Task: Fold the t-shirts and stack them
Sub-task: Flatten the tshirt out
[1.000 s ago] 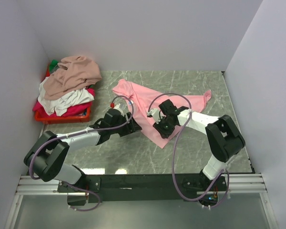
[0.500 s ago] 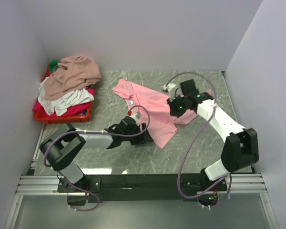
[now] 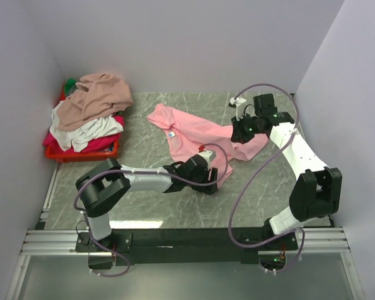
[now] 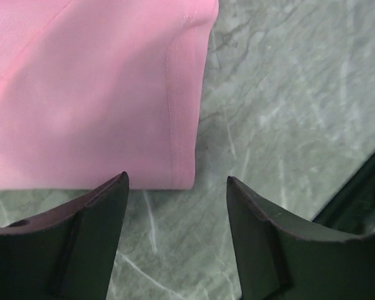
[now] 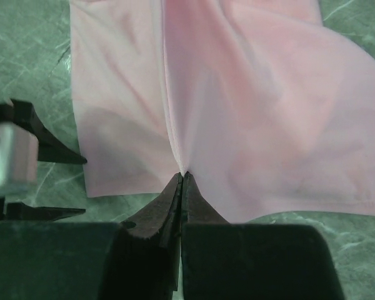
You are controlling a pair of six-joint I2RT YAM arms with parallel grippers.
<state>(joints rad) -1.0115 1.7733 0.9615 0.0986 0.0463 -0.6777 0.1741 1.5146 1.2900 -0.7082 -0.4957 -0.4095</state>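
Nothing written can be read: no words, brand, number or sign. The only label in sight is a small blue-and-white neck label (image 3: 171, 133) on the light pink cloth t-shirt (image 3: 197, 128), seen from the top camera. It lies at about 9 o'clock from the shirt's middle, near the collar end. Its print is too small to make out; only blue and white colour shows. In both wrist views the pink cloth shows plain fabric and stitched hems.
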